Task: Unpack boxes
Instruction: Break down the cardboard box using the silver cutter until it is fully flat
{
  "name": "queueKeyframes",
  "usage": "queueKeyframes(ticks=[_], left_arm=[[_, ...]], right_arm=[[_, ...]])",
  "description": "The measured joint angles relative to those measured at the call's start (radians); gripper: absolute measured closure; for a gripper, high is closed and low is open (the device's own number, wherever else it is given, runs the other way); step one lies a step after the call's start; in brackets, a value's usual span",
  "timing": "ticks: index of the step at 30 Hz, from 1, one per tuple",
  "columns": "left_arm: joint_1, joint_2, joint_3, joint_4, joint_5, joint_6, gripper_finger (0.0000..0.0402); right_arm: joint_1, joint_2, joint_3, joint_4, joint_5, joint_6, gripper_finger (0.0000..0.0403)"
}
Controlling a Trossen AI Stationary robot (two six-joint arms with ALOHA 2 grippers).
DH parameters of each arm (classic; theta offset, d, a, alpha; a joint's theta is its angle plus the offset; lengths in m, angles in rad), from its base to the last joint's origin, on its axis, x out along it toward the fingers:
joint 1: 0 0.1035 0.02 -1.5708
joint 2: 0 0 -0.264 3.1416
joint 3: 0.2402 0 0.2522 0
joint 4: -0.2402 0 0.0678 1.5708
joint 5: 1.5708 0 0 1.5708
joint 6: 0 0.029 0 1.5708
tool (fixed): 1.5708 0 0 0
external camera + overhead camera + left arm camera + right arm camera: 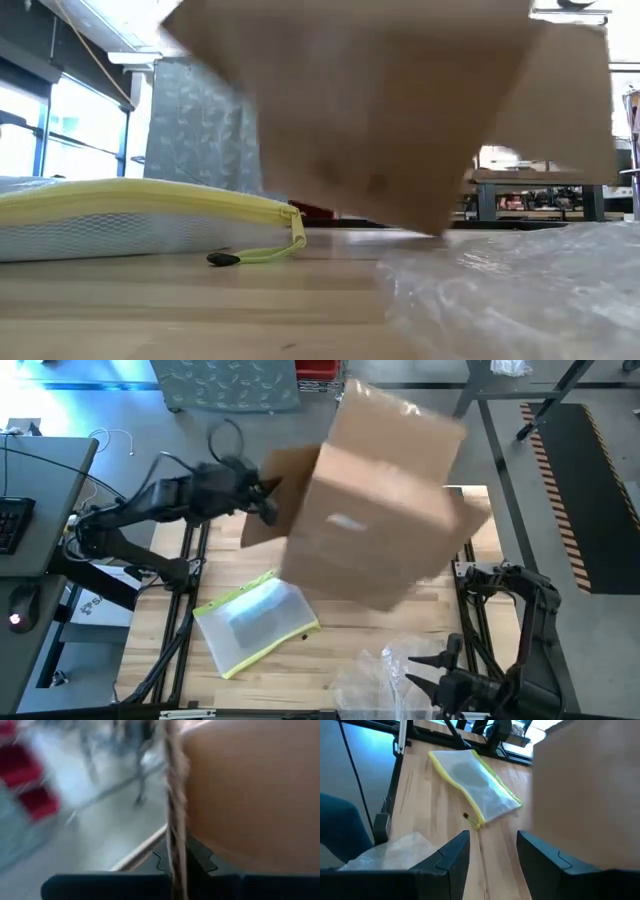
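Note:
The brown cardboard box (pixel 385 510) is the largest thing in view and hangs tilted and blurred over the middle of the table. In the low view the box (pixel 400 110) fills the upper picture, its lowest corner (pixel 432 228) close to the tabletop; whether it touches I cannot tell. My left gripper (pixel 270 495) is at the box's left side, shut on an opened flap. My right gripper (pixel 440 682) waits open at the table's near right corner, apart from the box (pixel 585 795). My left gripper (pixel 177 855) pinches the box's opened left flap (pixel 285 485) between its two fingers, which reach in roughly level from the table's left. The flap's corrugated edge (pixel 175 820) runs straight up between the fingers. The box hangs tilted from this hold, most of it clear of the table.
A flat clear sleeve with a yellow zip edge (pixel 258 622) lies on the wood near the table's front left. Crinkly clear plastic film (pixel 385 678) lies by the near edge, beside my right gripper (pixel 492 855). A desk with a keyboard (pixel 15 520) stands left of the table.

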Motion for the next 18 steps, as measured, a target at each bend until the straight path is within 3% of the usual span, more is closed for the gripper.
queueKeyframes(ticks=[3, 8, 11, 15, 18], left_arm=[[0.067, -0.044, -0.169, 0.007, 0.018, -0.080, 0.0401], [0.143, -0.074, -0.406, 0.222, 0.167, -0.127, 0.0401], [0.139, -0.087, -0.460, 0.394, 0.312, -0.149, 0.0401], [0.095, -0.092, -0.481, 0.741, 0.557, -0.320, 0.0401], [0.044, -0.097, -0.478, 1.044, 0.627, -0.385, 0.0401]], right_arm=[[0.000, 0.000, -0.003, 0.000, 0.000, 0.005, 0.0255], [-0.023, 0.000, -0.003, 0.000, -0.023, 0.037, 0.0256], [-0.029, 0.000, -0.004, 0.000, -0.042, 0.029, 0.0256], [-0.029, 0.000, -0.004, 0.000, -0.039, 0.030, 0.0256], [-0.030, 0.001, -0.004, 0.000, -0.008, -0.012, 0.0256]])
